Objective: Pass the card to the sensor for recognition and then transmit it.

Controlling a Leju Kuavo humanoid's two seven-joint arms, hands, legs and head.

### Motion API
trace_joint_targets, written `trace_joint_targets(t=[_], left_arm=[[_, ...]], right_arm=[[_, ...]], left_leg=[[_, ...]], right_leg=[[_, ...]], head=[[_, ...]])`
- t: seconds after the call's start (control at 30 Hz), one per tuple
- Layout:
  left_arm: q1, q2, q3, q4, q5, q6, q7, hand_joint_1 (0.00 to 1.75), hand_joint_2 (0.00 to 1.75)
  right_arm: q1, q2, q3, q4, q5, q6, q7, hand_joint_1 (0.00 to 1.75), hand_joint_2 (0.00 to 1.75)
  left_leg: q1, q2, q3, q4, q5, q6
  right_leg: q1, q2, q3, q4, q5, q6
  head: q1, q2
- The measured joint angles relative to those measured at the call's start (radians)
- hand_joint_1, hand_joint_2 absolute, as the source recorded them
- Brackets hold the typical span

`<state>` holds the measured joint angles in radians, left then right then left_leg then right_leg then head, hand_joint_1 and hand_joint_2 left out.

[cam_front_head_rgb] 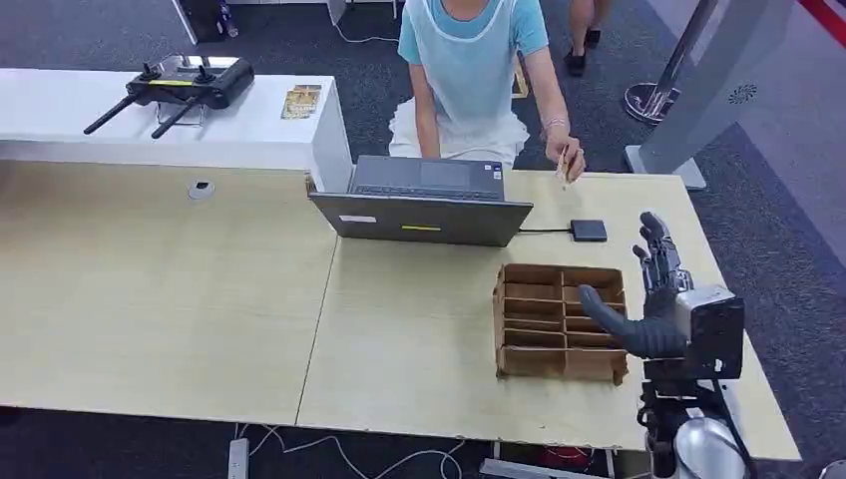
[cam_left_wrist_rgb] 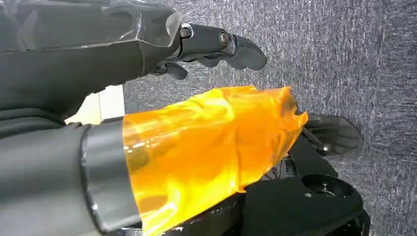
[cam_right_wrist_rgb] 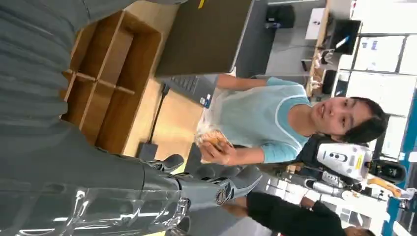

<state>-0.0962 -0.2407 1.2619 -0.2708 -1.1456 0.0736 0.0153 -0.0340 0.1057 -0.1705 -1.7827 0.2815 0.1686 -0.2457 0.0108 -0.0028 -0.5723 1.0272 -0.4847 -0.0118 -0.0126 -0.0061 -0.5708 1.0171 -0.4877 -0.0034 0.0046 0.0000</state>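
1. The head view looks forward and down from high on the robot across the desk; the laptop, the divided wooden tray and a person standing behind lie ahead.
2. The left wrist view sits close behind the left hand, facing down at grey carpet.
3. The right wrist view, turned sideways, looks past the right hand; it shares the tray, the laptop and the person with the head view.
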Motion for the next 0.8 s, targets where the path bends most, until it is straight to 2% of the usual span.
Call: trace_joint_targets(t=[0.43, 0.57, 0.8], left_arm=[[-0.001, -0.001, 0.000, 0.000, -0.015, -0.012, -0.002, 0.00, 0.00], [-0.001, -0.002, 0.000, 0.000, -0.028, -0.017, -0.002, 0.00, 0.00], [-0.001, -0.002, -0.011, 0.000, -0.056, -0.023, -0.002, 0.00, 0.00]], right_arm=[[-0.137, 0.000, 0.036, 0.005, 0.300, -0.121, 0.059, 0.00, 1.75], [-0.195, 0.000, 0.068, 0.003, 0.522, -0.207, 0.099, 0.00, 1.75], [-0.290, 0.000, 0.106, 0.006, 0.761, -0.258, 0.158, 0.00, 1.75]], left_leg=[[0.000, 0.000, 0.000, 0.000, 0.000, -0.001], [0.000, 0.000, 0.000, 0.000, 0.001, -0.001], [0.000, 0.000, 0.000, 0.000, 0.001, -0.001]], right_leg=[[0.000, 0.000, 0.000, 0.000, 0.000, 0.000], [0.000, 0.000, 0.000, 0.000, 0.000, 0.000], [0.000, 0.000, 0.000, 0.001, 0.000, 0.000]], head=[[0.000, 0.000], [0.000, 0.000], [0.000, 0.000]])
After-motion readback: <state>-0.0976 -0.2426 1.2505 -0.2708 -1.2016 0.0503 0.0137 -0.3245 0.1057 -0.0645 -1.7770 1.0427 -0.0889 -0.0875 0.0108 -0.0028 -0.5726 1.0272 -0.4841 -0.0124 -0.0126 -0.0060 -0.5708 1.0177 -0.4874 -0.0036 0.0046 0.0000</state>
